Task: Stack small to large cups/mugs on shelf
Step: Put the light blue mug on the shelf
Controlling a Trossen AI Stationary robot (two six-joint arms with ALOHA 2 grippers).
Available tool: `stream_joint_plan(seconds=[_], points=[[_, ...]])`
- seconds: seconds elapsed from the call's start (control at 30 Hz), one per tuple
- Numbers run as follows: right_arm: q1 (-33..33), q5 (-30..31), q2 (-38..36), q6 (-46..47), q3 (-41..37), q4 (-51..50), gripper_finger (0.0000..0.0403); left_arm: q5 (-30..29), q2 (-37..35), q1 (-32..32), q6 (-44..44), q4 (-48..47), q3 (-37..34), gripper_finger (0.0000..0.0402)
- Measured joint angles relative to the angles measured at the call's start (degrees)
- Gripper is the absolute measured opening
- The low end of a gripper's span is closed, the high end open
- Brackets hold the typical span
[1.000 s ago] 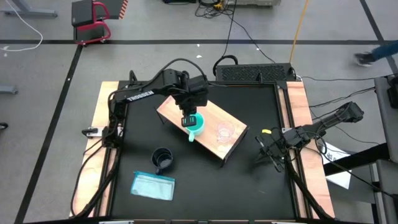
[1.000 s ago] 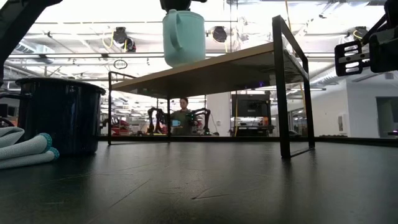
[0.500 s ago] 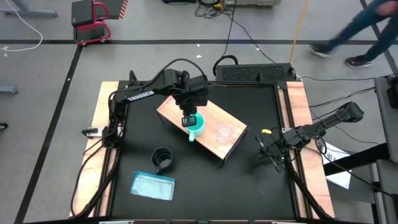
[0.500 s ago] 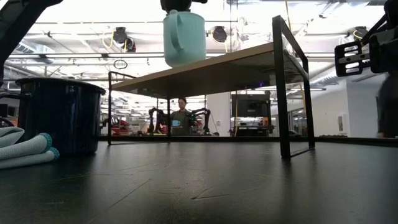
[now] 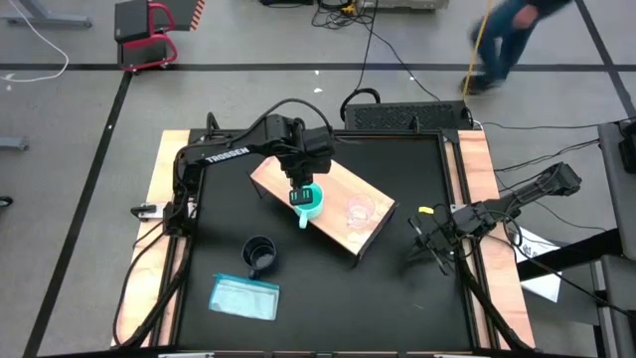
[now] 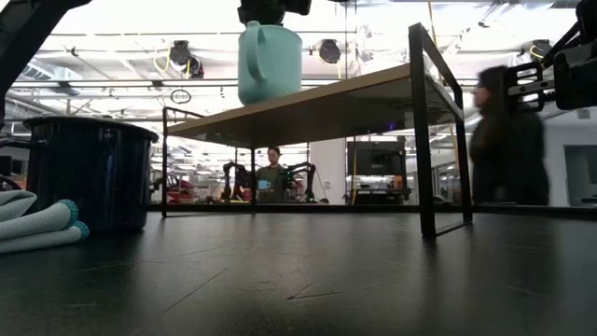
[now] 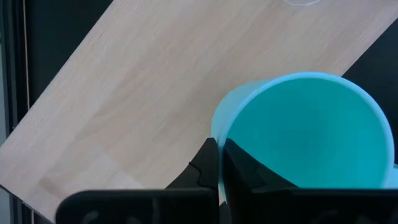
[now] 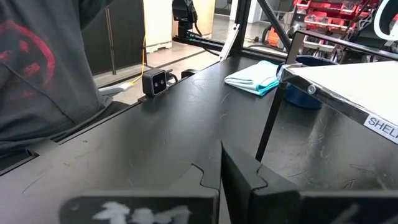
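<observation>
The turquoise mug point(image 5: 311, 202) is seen upright, opening upward, smooth and matte, with its handle point(image 6: 246, 54) turned toward the low camera. It is held at the near edge of the light-wood shelf point(image 5: 343, 189); whether its base touches the board cannot be told. The left gripper point(image 5: 300, 196) is closed on the mug's rim, one finger inside and one outside. The small clear cup point(image 5: 358, 209) stands on the shelf just beside the mug. The dark navy mug point(image 5: 259, 254) rests on the black tabletop point(image 5: 328, 298), near a light-blue cloth point(image 5: 243, 296). The right gripper point(image 5: 429, 247) is parked at the table's right side, its fingers pressed together on nothing.
</observation>
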Motion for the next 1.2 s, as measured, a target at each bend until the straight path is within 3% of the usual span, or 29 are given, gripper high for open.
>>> stream_joint_plan(seconds=[1.2], points=[[0.0, 0.0, 0.0, 0.0, 0.0, -0.4, 0.0000, -3.0, 0.1, 0.2, 2.2, 1.6, -0.2, 0.0005]])
